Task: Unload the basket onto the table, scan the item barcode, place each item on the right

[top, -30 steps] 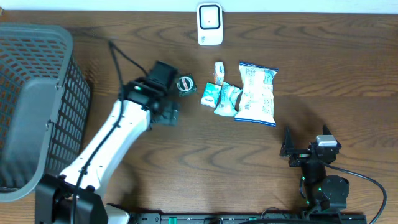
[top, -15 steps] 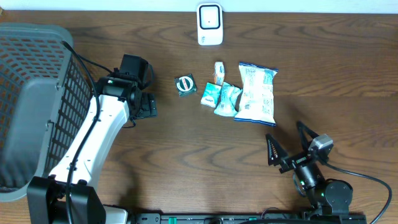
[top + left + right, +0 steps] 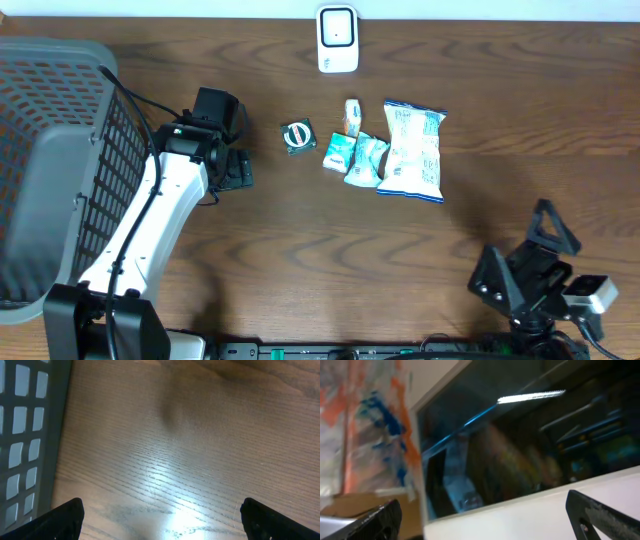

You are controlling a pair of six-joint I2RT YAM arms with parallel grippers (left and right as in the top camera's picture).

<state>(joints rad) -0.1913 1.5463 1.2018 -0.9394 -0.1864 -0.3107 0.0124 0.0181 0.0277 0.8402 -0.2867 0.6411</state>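
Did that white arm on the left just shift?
Yes. The left gripper pulled left, away from the small dark green item and toward the basket.

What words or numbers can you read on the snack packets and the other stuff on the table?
No text reads clearly in any view.
On the blue and white bag: print there, too small and blurred.
On the teal packets: print too small.
On the small white carton: too small.
On the dark green pack: a white ring mark, no letters legible.
On the white scanner: no readable label.
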